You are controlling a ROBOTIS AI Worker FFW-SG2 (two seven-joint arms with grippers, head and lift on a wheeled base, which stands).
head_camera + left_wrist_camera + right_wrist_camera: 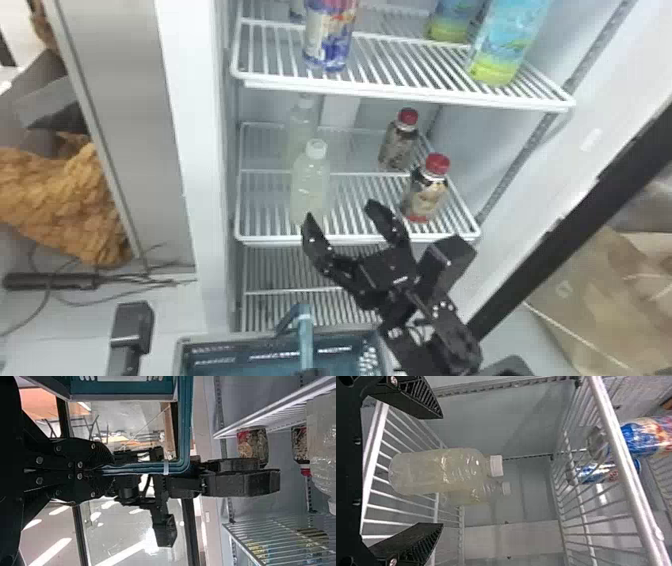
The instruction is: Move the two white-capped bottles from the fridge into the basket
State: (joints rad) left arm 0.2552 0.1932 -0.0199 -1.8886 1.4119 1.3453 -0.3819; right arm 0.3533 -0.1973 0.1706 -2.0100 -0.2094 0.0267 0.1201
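Grasp front white-capped bottle [310,185], likely heavy, slick, mid-body at 11 o'clock from released right pincer [340,209], with left pincer [109,471] clenched on basket handle [184,423].

In the head view, bright, fairly even light fills the fridge [462,135] and nearly washes out its white frame [192,125], while the bottom shelf [280,291] sits in dimmer grey. Slanting white streaks and a patch of harsh glare flare in the left wrist view's background. In the right wrist view, small glints dot the clear bottles [443,471] and soft shadow crosses the inner wall [526,423].
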